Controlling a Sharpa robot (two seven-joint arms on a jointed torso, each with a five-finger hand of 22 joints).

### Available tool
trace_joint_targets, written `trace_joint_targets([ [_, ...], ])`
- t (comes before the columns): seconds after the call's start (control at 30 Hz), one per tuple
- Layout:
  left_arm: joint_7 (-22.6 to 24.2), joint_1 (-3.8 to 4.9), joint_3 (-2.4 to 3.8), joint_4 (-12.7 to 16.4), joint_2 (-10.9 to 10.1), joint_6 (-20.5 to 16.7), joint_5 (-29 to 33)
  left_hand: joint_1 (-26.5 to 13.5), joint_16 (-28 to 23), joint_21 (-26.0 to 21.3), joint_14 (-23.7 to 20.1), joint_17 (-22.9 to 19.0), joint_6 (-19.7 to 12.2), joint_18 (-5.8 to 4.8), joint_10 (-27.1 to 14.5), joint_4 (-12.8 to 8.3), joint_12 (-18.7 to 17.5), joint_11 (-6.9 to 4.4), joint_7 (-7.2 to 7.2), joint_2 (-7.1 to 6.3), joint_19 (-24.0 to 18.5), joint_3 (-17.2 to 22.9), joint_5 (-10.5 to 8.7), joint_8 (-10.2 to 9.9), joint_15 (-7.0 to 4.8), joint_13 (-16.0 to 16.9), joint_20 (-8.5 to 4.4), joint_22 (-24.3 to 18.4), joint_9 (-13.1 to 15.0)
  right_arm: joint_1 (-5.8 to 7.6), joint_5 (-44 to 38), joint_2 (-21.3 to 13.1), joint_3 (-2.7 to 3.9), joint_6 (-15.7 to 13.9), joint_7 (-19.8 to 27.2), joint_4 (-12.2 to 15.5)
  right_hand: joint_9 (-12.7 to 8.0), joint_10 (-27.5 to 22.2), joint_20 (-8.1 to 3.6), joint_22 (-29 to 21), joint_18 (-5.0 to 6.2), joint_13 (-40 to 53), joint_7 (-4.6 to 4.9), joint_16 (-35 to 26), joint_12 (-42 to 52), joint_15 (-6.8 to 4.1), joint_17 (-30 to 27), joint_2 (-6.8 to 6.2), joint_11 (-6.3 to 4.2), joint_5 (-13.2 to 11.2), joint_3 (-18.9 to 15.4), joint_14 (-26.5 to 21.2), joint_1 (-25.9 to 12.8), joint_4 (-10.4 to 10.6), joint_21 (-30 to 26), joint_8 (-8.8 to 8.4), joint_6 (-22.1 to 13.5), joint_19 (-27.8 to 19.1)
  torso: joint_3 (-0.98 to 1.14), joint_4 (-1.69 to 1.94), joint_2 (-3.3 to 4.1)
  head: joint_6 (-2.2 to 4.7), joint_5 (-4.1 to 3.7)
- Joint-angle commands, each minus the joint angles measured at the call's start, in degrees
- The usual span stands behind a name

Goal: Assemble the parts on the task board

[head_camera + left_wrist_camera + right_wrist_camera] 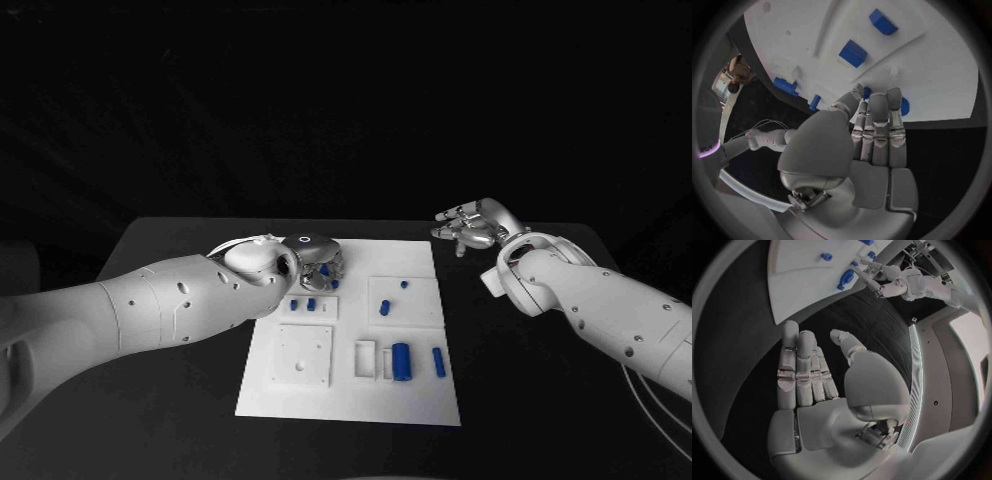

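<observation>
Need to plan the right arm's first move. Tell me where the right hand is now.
In the head view the right hand hovers over bare black table, off the task board's far right corner, fingers apart and holding nothing.

Bare black counter point(173, 400) flanks the white rectangular task board point(325, 400) on both sides. The left hand point(315, 262) occupies the board's far-left corner; small blue parts point(402, 362) obstruct mid-board.
</observation>
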Motion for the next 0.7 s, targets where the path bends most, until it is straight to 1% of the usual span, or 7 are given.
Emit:
trace_joint_targets([
  [0.03,1.3,-0.10,0.03,-0.3,0.4,-1.5,-0.3,-0.7,0.3,0.2,0.4,-0.1,-0.5,0.45,0.2,0.1,-0.3,-0.07,-0.08,0.08,-0.3,0.4,0.32,-0.2,0.07,-0.1,-0.19,1.2,0.0,-0.02,0.1,0.1,0.03,0.1,0.6,0.2,0.1,0.0,0.30,0.0,1.12,-0.1,0.15,0.3,-0.2,0.26,-0.1,-0.04,0.32,0.2,0.3,-0.2,-0.4,0.0,-0.3,-0.01,-0.3,1.2,-0.01,0.07,-0.03,-0.07,-0.02],
  [0.33,1.4,-0.42,0.03,-1.3,0.9,-1.4,-0.1,-1.0,0.3,0.5,0.6,-0.1,-0.6,0.47,0.2,0.4,-0.3,-0.07,-0.09,0.28,-0.2,0.6,0.29,-0.2,0.08,-0.1,-0.19,1.2,0.0,-0.02,0.1,0.1,0.03,0.2,0.6,0.2,0.1,0.0,0.30,0.0,1.12,-0.1,0.15,0.3,-0.2,0.26,-0.1,-0.04,0.32,0.2,0.3,-0.2,-0.4,0.0,-0.3,-0.01,-0.3,1.2,-0.02,0.04,-0.01,-0.05,-0.14],
  [0.57,1.3,-0.68,0.03,-2.1,1.3,-0.7,-0.1,-1.0,0.7,1.0,1.1,0.0,0.4,0.54,0.9,1.0,-0.2,-0.18,0.21,1.09,-0.1,1.0,0.32,-0.1,0.08,-0.1,-0.21,1.2,0.0,-0.02,0.1,0.1,0.03,0.3,0.6,0.3,0.1,0.0,0.30,0.0,1.12,-0.1,0.15,0.3,-0.2,0.26,-0.1,-0.04,0.32,0.2,0.3,-0.2,-0.4,0.0,-0.3,-0.01,-0.3,1.2,0.01,0.00,0.01,-0.07,-0.22],
  [0.7,1.2,-0.82,0.03,-2.5,1.4,-0.4,-0.1,-0.8,0.9,1.3,1.2,0.1,0.7,0.63,1.1,1.1,-0.3,-0.22,0.28,1.23,-0.1,1.1,0.36,-0.2,0.12,-0.1,-0.16,1.2,0.0,-0.02,0.1,0.1,0.03,0.4,0.6,0.4,0.1,0.0,0.34,-0.2,1.17,-0.1,0.16,0.5,-0.5,0.28,-0.3,-0.09,0.36,0.3,0.5,-0.2,-0.4,0.1,-0.2,0.00,-0.2,1.2,0.03,0.06,-0.03,-0.18,-0.30],
])
